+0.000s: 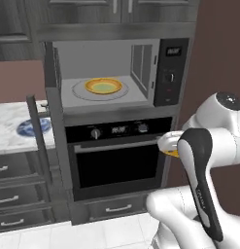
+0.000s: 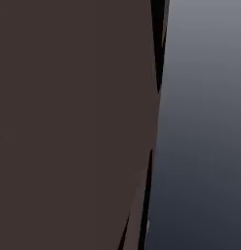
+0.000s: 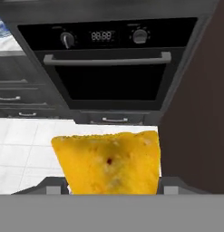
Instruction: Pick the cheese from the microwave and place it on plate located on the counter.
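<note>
Robot arm holding a cheese wedge in front of a kitchen oven.

In the hand view the gripper (image 3: pixel 112 183) is closed on the yellow-orange cheese (image 3: pixel 111 161), which faces the black oven (image 3: pixel 109 68) and white floor tiles. From the left base view, the microwave (image 1: pixel 119 73) stands open with a yellow-rimmed plate (image 1: pixel 103 86) inside; the blue-and-white plate (image 1: pixel 30 127) sits on the marble counter (image 1: pixel 9 116) to the left.

soft even rendered light, slightly blurry, no hard shadows or glare.
</note>
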Robot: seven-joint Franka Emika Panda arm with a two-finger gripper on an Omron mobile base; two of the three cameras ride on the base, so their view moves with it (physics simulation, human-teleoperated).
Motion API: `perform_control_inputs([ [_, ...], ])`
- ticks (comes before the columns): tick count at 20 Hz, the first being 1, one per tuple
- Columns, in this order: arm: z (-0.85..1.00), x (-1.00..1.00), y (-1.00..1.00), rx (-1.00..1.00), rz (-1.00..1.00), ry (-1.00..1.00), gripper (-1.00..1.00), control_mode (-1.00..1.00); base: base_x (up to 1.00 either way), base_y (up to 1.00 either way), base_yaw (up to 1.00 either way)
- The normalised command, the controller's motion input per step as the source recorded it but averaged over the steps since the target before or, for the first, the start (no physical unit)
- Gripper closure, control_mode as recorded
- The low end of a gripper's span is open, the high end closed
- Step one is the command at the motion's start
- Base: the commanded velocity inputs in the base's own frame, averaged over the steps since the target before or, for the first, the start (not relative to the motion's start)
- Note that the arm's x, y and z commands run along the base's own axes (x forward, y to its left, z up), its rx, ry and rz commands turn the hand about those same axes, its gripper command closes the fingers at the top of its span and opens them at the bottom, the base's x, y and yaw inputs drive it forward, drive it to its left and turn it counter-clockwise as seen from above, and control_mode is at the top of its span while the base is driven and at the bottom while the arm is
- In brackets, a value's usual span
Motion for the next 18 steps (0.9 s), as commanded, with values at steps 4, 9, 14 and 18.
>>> perform_control_inputs([
  [4,0.00,0.00,0.00,0.00,0.00,0.00,1.00,1.00,-1.00,-0.11,0.02],
  [9,0.00,0.00,0.00,0.00,0.00,0.00,1.00,1.00,-0.82,0.64,0.00],
  [14,0.00,0.00,0.00,0.00,0.00,0.00,1.00,1.00,-0.31,1.00,0.00],
  [18,0.00,0.00,0.00,0.00,0.00,0.00,1.00,1.00,-0.02,1.00,0.00],
])
